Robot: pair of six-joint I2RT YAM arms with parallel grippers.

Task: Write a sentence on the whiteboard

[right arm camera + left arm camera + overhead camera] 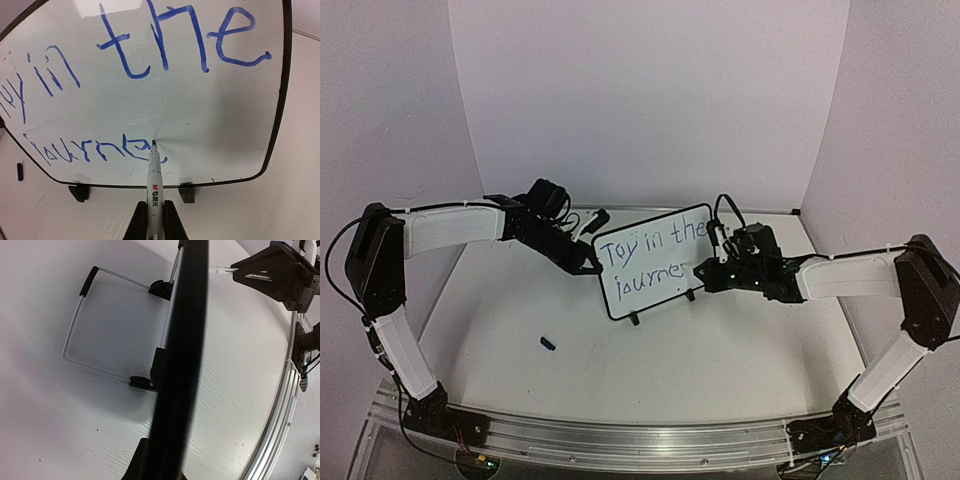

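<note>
The whiteboard (655,290) stands tilted at mid-table on two black feet. The sentence (645,250) in blue reads "Toy in the" over "journe". My left gripper (586,262) is shut on the board's left edge. In the left wrist view the board (184,350) shows edge-on as a black bar running between my gripper (165,457). My right gripper (154,206) is shut on a white marker (154,177). The marker's tip touches the board (200,120) just right of the last letter of the sentence (125,75). My right gripper (706,272) is at the board's lower right.
A small dark marker cap (548,344) lies on the table in front of the board's left; it also shows in the right wrist view (20,171). A wire stand (75,335) sticks out behind the board. A metal rail (640,440) runs along the near table edge.
</note>
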